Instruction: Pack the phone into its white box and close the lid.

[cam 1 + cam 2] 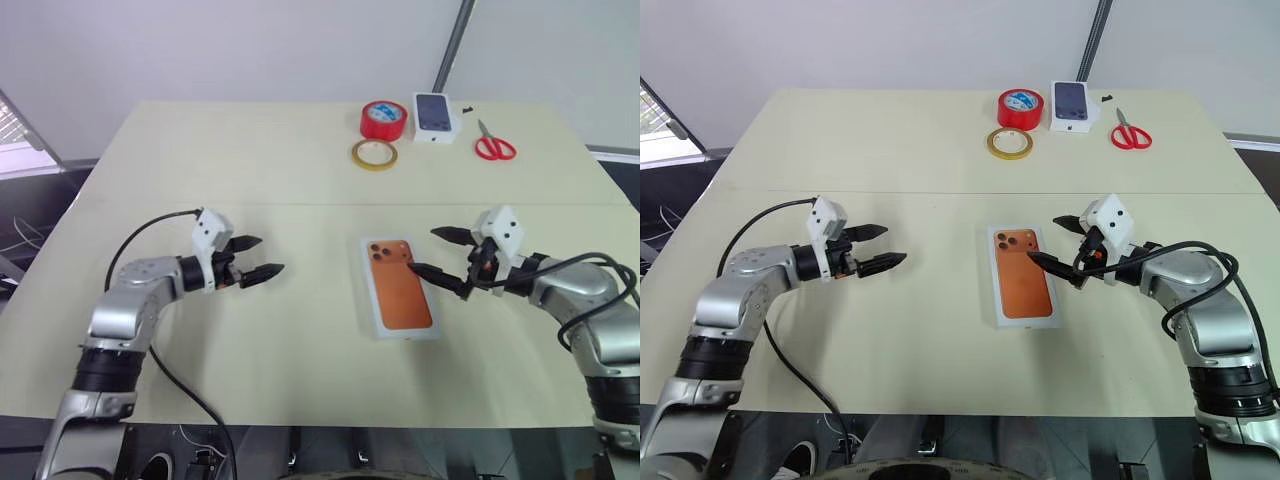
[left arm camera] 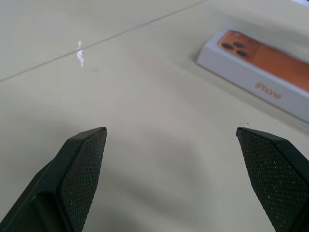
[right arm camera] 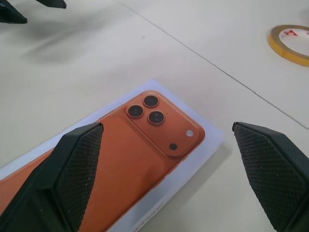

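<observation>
The closed white box (image 1: 400, 290), its lid (image 3: 130, 164) printed with an orange phone picture, lies flat near the middle of the table (image 1: 250, 160), nearer the front edge; the phone itself is presumably inside, unseen. The right gripper (image 1: 440, 255) hovers just beside the box's right edge, fingers spread and empty. The left gripper (image 1: 255, 258) hangs well apart to the left, also spread and empty. Toward the far edge sit red tape (image 1: 383, 119), yellow tape (image 1: 374, 154), a small box (image 1: 435, 117) and scissors (image 1: 493, 145).

red tape roll (image 1: 384, 119), yellow tape ring (image 1: 374, 154), scissors (image 1: 493, 145)
</observation>
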Robot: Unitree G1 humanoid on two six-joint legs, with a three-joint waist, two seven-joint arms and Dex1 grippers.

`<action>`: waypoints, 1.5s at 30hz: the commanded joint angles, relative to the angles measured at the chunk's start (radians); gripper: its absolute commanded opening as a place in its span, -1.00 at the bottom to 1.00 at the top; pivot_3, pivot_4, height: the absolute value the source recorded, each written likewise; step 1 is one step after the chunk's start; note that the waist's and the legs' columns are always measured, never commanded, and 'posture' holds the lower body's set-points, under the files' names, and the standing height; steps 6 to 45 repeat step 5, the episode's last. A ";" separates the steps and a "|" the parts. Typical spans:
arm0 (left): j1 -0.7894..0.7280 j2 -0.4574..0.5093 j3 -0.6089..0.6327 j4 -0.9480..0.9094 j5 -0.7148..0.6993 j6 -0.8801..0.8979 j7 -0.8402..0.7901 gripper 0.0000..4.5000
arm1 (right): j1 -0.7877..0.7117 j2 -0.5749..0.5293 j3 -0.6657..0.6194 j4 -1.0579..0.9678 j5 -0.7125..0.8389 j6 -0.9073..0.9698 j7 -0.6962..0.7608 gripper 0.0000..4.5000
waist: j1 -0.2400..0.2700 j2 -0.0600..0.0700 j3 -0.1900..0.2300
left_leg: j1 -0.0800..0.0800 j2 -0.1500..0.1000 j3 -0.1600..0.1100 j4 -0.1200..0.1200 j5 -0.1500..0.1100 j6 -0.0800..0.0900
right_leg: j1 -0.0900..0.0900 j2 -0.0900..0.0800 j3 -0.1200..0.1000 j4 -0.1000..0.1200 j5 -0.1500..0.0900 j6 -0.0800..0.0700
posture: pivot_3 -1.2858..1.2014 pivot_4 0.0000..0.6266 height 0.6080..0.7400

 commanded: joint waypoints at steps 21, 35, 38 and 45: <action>0.082 0.059 0.100 -0.033 -0.020 -0.053 0.011 1.00 | 0.036 -0.073 -0.070 0.074 -0.010 -0.088 0.068 0.99 | 0.002 0.000 0.000 | 0.000 0.000 0.000 0.000 0.000 0.000 | 0.000 0.000 0.000 -0.001 0.000 0.000 | 0.03 -0.52 1.00; 0.082 0.059 0.100 -0.033 -0.020 -0.053 0.011 1.00 | 0.036 -0.073 -0.070 0.074 -0.010 -0.088 0.068 0.99 | 0.002 0.000 0.000 | 0.000 0.000 0.000 0.000 0.000 0.000 | 0.000 0.000 0.000 -0.001 0.000 0.000 | 0.03 -0.52 1.00; 0.082 0.059 0.100 -0.033 -0.020 -0.053 0.011 1.00 | 0.036 -0.073 -0.070 0.074 -0.010 -0.088 0.068 0.99 | 0.002 0.000 0.000 | 0.000 0.000 0.000 0.000 0.000 0.000 | 0.000 0.000 0.000 -0.001 0.000 0.000 | 0.03 -0.52 1.00; 0.082 0.059 0.100 -0.033 -0.020 -0.053 0.011 1.00 | 0.036 -0.073 -0.070 0.074 -0.010 -0.088 0.068 0.99 | 0.002 0.000 0.000 | 0.000 0.000 0.000 0.000 0.000 0.000 | 0.000 0.000 0.000 -0.001 0.000 0.000 | 0.03 -0.52 1.00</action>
